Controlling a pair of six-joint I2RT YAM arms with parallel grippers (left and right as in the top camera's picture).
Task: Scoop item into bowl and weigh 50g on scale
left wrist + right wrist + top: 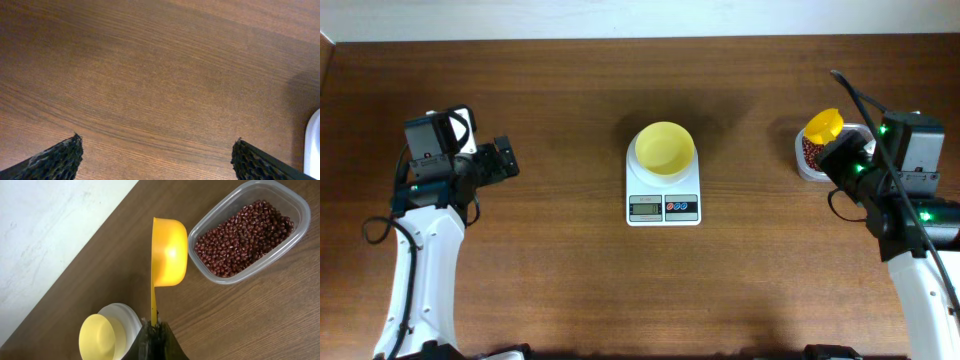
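Note:
The pale-yellow bowl (665, 148) stands empty on the white scale (663, 207) at mid-table; both also show in the right wrist view, bowl (97, 337) on scale (125, 317). The reddish-brown beans (242, 230) lie in a clear container (291, 196) at the far right (807, 168). My right gripper (154, 325) is shut on the thin handle of a yellow scoop (169, 255), whose cup is turned on its side beside the container and looks empty. From overhead the scoop (823, 125) hangs over the container's far end. My left gripper (157, 150) is open over bare wood, left of the scale.
The scale's white edge (314, 145) shows at the right border of the left wrist view. A pale wall or surface (50, 230) runs beyond the table's far edge. Brown wood tabletop (550, 260) spreads between the arms.

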